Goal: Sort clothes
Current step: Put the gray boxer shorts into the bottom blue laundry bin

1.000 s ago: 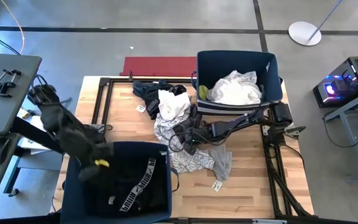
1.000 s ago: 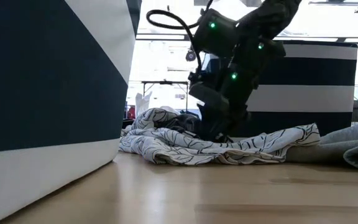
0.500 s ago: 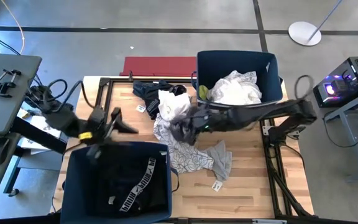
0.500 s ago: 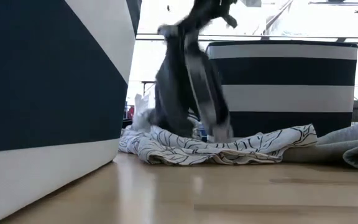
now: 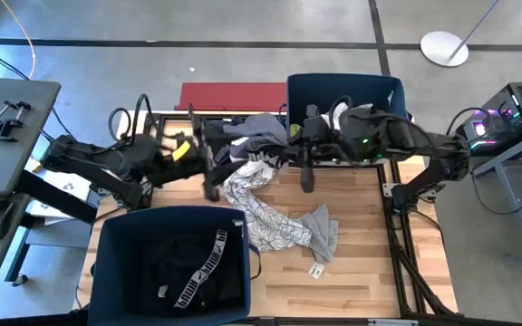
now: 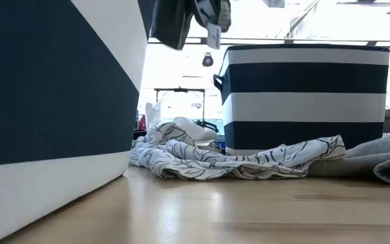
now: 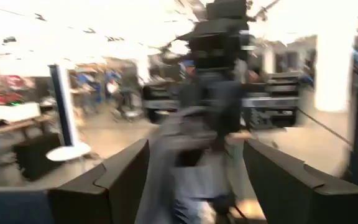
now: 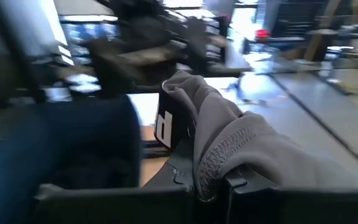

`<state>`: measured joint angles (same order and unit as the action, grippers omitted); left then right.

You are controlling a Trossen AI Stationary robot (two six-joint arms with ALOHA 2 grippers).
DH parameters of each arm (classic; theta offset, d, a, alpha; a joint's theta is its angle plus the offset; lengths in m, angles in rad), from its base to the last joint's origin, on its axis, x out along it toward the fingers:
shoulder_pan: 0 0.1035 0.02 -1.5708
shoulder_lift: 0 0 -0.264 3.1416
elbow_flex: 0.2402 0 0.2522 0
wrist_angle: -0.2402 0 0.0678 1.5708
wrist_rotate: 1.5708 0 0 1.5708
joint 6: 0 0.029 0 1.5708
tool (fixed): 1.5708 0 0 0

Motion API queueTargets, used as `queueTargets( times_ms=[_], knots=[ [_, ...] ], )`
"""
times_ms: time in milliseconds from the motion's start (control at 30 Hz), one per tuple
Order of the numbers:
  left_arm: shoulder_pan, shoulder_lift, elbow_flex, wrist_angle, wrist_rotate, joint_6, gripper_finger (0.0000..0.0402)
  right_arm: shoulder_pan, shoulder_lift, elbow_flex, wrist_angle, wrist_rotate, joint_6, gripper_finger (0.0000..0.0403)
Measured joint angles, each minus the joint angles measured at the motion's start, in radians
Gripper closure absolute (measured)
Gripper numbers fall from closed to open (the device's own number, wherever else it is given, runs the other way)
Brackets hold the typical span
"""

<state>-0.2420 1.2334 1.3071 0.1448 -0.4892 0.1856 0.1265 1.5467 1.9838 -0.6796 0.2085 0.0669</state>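
My right gripper (image 5: 290,149) is raised above the table's middle, shut on a dark grey garment (image 5: 259,127) with a white label (image 8: 163,127). The garment's lower end shows at the top of the low view (image 6: 181,20). My left gripper (image 5: 202,158) reaches in from the table's left, open, its fingers (image 7: 114,180) wide apart and pointing toward that garment, short of it. The other clothes lie in a pile on the table: a patterned white one (image 5: 263,215), a grey one (image 5: 323,233), a white one (image 5: 250,156) and a black one (image 5: 214,132). My right gripper pinches a bunched fold of the dark grey garment (image 8: 213,165) between its two fingers. The fingers come nearly level from the table's right. The cloth bulges over the fingertips and hangs slack below them, lifted clear of the pile and the table.
A dark blue bin (image 5: 107,272) with black clothes stands at the near left. A second dark blue bin (image 5: 388,95) with white clothes stands at the far right, just behind my right arm. A flat red board (image 5: 234,95) lies beyond the far edge.
My right gripper shut on the dark grey garment in the pile and rose high, lifting it clear of the table. My left gripper swung from above the near-left bin toward the table's middle, rose a little, rolled and tipped up to near level.
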Motion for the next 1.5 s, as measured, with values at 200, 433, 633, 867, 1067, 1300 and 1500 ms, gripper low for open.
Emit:
queueTargets(
  times_ms=[200,433,633,867,1067,1300,1500],
  knots=[
    [0.082,0.084,0.0,0.024,0.096,-0.066,0.0102,0.01,0.002,0.041,-0.008,-0.178,-0.001,0.04],
    [0.129,0.209,0.0,0.072,0.379,-0.271,0.0098,0.037,0.002,0.045,0.039,-0.191,-0.03,0.04],
    [0.131,0.292,-0.001,0.255,0.53,-0.352,0.0132,0.04,0.003,0.045,0.055,-0.165,-0.023,0.04],
    [0.131,0.303,-0.001,0.341,0.591,-0.367,0.0268,0.04,0.004,0.045,0.021,-0.103,0.01,0.0395],
    [0.131,0.252,-0.001,0.326,0.618,-0.391,0.0388,0.041,-0.004,0.045,-0.088,-0.052,0.106,0.0359],
    [0.13,0.149,-0.001,0.267,0.565,-0.39,0.0398,0.049,-0.066,0.045,-0.289,-0.019,0.216,0.0291],
    [0.13,0.057,0.008,0.211,0.509,-0.319,0.04,0.064,-0.142,0.045,-0.43,0.003,0.305,0.028]
  ],
)
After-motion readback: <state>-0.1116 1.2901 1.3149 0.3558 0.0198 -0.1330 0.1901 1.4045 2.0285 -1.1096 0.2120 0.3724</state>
